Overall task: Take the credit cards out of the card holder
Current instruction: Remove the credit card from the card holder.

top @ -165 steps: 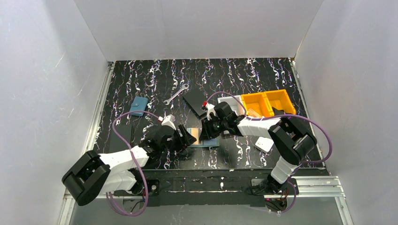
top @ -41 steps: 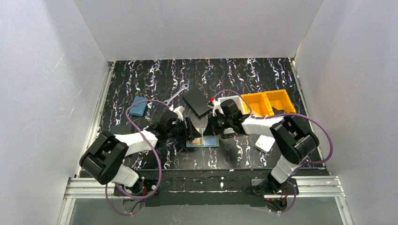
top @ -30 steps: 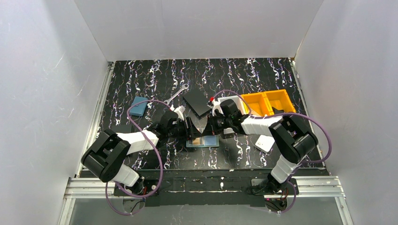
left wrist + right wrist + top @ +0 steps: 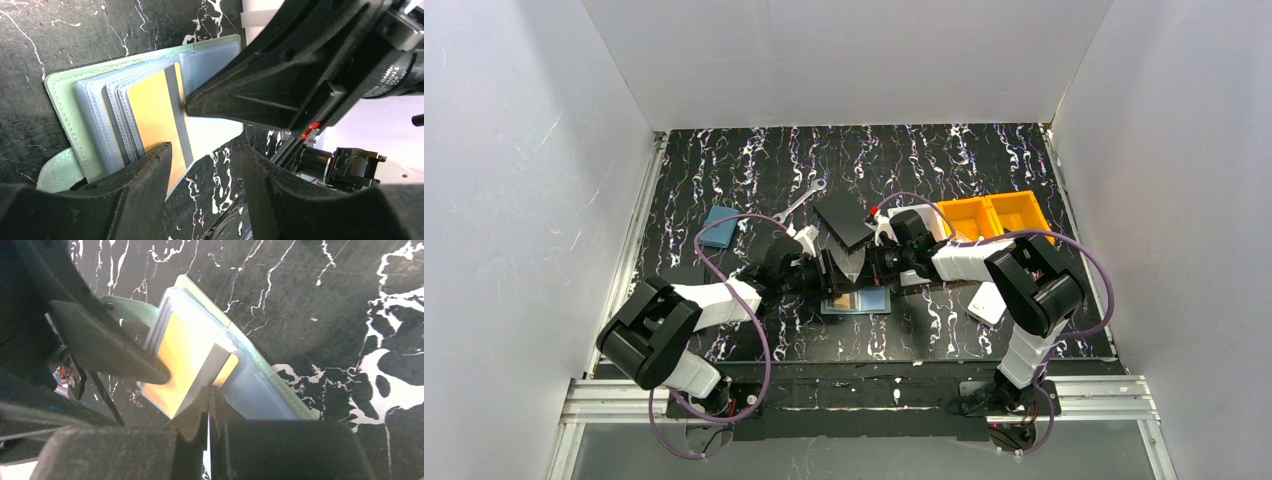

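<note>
The mint-green card holder [image 4: 869, 303] lies open on the black mat between my arms, with its clear sleeves fanned out [image 4: 95, 107] [image 4: 260, 385]. A tan card with a grey stripe [image 4: 150, 112] [image 4: 182, 357] lies on top of the sleeves, partly out of one. My right gripper [image 4: 207, 390] is shut, and its tip [image 4: 189, 106] touches the card at the stripe. My left gripper [image 4: 205, 150] is open, and one finger [image 4: 120, 352] rests on the tan card. No light blue card shows.
A black square plate [image 4: 842, 220], a wrench [image 4: 802, 200] and a small blue pouch [image 4: 719, 226] lie behind the holder. Two orange bins [image 4: 996, 218] stand at the right. A white box [image 4: 987, 303] sits by the right arm.
Since 5.5 s ago my left arm shifted a little to the right at the holder. In the last second both grippers stayed at the holder, and the right arm's elbow shifted left.
</note>
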